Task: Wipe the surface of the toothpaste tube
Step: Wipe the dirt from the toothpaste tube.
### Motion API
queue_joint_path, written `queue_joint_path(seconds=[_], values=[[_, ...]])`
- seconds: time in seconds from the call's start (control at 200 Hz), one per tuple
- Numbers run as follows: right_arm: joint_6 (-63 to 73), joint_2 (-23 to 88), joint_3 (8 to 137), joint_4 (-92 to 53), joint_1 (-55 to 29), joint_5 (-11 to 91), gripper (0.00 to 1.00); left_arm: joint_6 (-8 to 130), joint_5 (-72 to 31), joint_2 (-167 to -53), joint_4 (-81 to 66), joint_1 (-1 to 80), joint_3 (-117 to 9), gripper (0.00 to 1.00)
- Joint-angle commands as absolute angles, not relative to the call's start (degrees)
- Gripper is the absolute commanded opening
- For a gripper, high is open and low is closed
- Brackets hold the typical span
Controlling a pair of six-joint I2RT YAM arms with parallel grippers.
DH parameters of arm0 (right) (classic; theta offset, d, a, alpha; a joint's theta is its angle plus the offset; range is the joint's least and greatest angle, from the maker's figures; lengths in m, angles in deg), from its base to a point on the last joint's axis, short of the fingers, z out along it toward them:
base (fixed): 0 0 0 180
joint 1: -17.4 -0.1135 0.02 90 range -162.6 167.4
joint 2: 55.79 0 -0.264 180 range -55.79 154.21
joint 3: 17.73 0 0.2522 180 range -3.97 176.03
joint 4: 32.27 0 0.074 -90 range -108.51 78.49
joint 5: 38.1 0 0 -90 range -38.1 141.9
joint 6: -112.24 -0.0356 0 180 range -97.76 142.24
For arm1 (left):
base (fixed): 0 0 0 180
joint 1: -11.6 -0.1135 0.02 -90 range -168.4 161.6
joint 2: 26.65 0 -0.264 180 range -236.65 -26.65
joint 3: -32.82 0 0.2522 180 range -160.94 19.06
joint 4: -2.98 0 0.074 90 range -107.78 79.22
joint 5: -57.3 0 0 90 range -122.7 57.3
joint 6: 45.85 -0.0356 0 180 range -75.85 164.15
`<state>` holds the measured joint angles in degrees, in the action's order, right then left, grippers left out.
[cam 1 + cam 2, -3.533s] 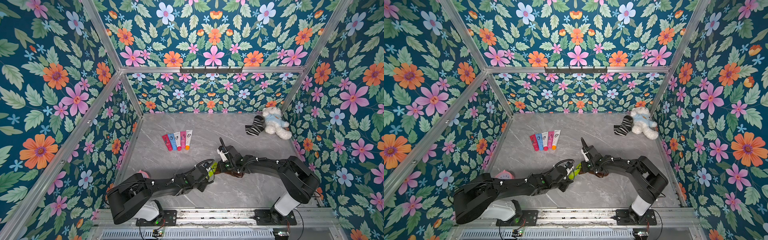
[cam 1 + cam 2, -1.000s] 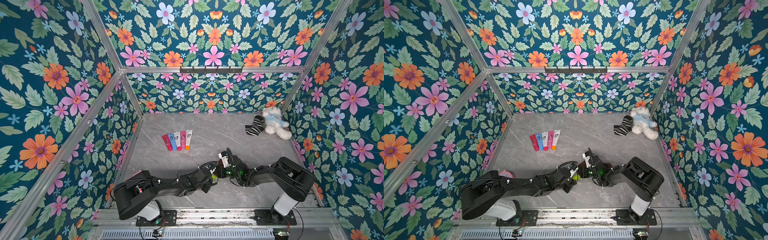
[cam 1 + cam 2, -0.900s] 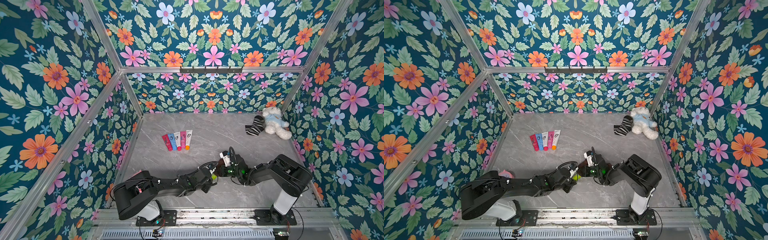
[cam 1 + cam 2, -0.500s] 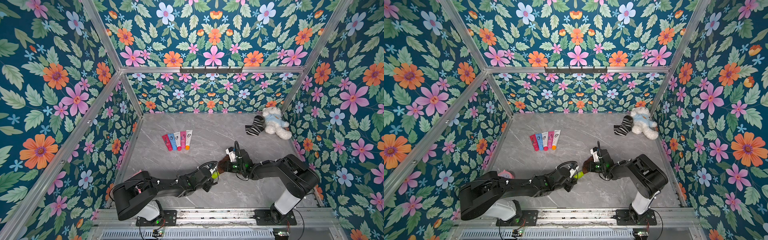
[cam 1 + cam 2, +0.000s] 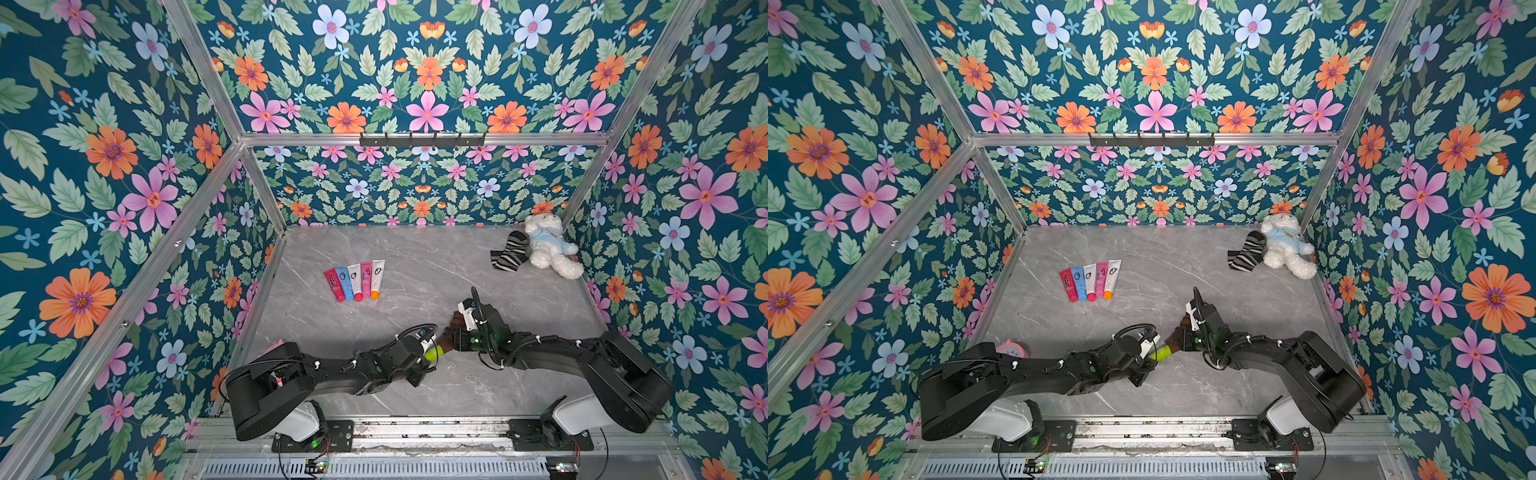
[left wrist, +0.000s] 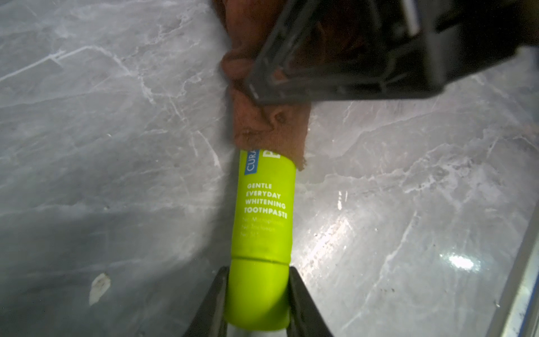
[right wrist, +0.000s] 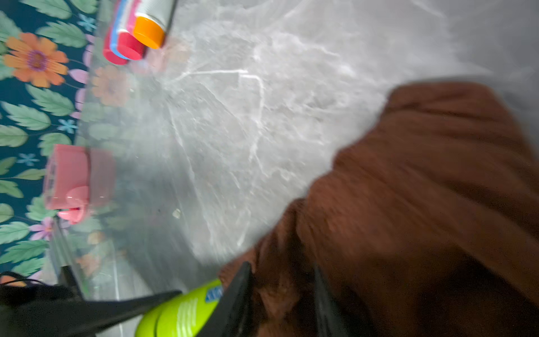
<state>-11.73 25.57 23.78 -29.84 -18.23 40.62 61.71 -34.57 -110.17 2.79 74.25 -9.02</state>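
A lime-green toothpaste tube [image 6: 264, 210] lies low over the grey marble table [image 5: 415, 266], toward its front. My left gripper [image 6: 258, 271] is shut on the tube's cap end. In both top views the tube [image 5: 434, 353] [image 5: 1160, 353] sticks out of that gripper toward the right arm. A brown cloth [image 6: 268, 131] covers the tube's far end. My right gripper [image 7: 281, 267] stands over that end. Its fingers are parted, with the cloth [image 7: 408, 204] bunched loosely between them. The tube's far end is hidden under the cloth.
A row of several small coloured tubes [image 5: 355, 280] lies at the table's middle left. A pink object [image 5: 1013, 348] sits by the left wall behind my left arm. A white teddy bear [image 5: 546, 249] and a striped sock [image 5: 509, 251] lie in the back right corner.
My right gripper has drawn the cloth away from my left gripper along the tube toward its far end, then parted its fingers. My left gripper has kept its hold.
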Motion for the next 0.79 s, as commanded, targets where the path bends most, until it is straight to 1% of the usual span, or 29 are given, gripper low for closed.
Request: queue_joint_path(seconds=[0.0,0.11,0.215,0.27,0.34,0.47,0.535,0.58,0.645,0.73,0.79], values=[[-11.23,20.16,24.4,-12.89,-19.19,45.99,0.44,62.72,-39.86,-110.09,-1.37,74.14,-8.8,0.36],[-10.82,14.32,24.68,-8.86,-19.58,46.0,0.46,62.52,-39.07,-110.69,-1.2,74.15,-9.13,0.5],[-10.46,12.42,24.42,-8.73,-20.76,45.53,0.46,62.27,-38.1,-110.76,-0.72,74.1,-9.09,0.61],[-10.46,12.47,24.64,-9.01,-21.89,46.07,0.46,62.22,-37.93,-110.64,-0.6,74.11,-9.13,0.63],[-10.45,13.45,25.09,-10.1,-22.73,46.1,0.49,62.17,-37.97,-110.57,-0.5,74.12,-9.07,0.64],[-10.5,18.09,27.11,-13.12,-23.9,46.04,0.53,61.75,-38.63,-111.72,-0.76,74.14,-9.91,0.65],[-10.45,20.84,28.97,-14.21,-24.87,46.71,0.55,61.45,-38.77,-112.53,-0.85,74.12,-10.58,0.64],[-10.37,22.91,30.49,-14.83,-25.36,47.03,0.55,61.28,-38.85,-113.05,-0.85,74.15,-11.05,0.6],[-10.23,26.14,32.34,-15.75,-25.74,47.57,0.56,60.96,-38.85,-113.71,-0.85,74.09,-11.6,0.51],[-10.11,30.61,34.39,-16.72,-25.76,48.09,0.56,60.89,-38.79,-114.27,-0.89,74.16,-11.9,0.37],[-9.93,33.49,35.53,-16.82,-25.73,48.92,0.55,60.88,-38.85,-114.26,-0.93,74.13,-11.79,0.28]])
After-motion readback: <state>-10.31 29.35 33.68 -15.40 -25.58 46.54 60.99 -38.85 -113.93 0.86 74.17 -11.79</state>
